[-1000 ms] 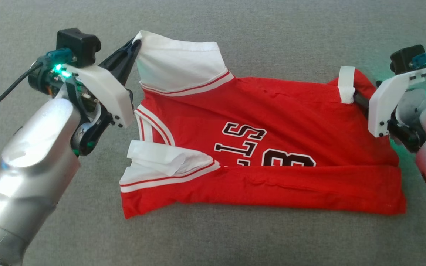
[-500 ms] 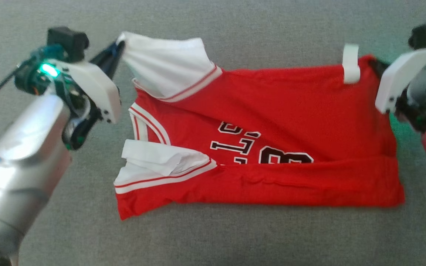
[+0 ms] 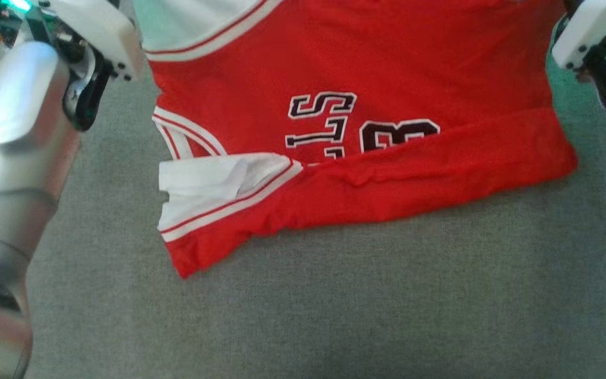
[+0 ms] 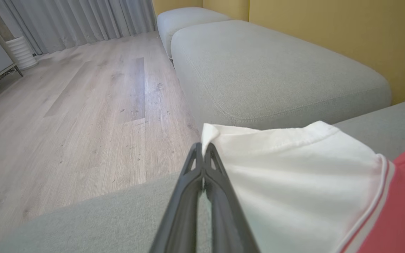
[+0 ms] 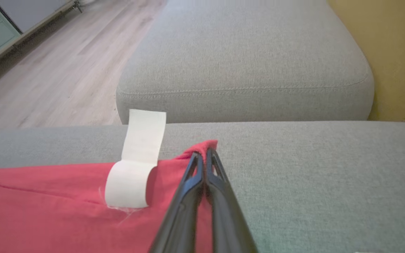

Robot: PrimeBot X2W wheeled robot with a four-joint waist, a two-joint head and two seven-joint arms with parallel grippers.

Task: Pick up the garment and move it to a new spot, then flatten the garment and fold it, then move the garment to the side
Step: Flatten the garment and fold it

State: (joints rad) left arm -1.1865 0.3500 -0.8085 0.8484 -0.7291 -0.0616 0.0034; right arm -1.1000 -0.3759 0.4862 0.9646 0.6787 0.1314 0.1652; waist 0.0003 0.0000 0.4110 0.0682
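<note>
Mid-fold, left tool (image 4: 203, 147) and right tool (image 5: 203, 153) each pinch a far corner of the jersey (image 3: 413, 52); next, that edge likely lands on its near fold.

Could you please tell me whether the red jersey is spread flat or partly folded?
Partly folded: the jersey has its near edge turned over its front, hiding part of the black lettering.

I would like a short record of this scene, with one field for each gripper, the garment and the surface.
garment: red jersey, white trim, near edge folded over
surface: grey cushion
left gripper: shut on the jersey's white corner
right gripper: shut on the jersey's red corner, beside a white tag
</note>
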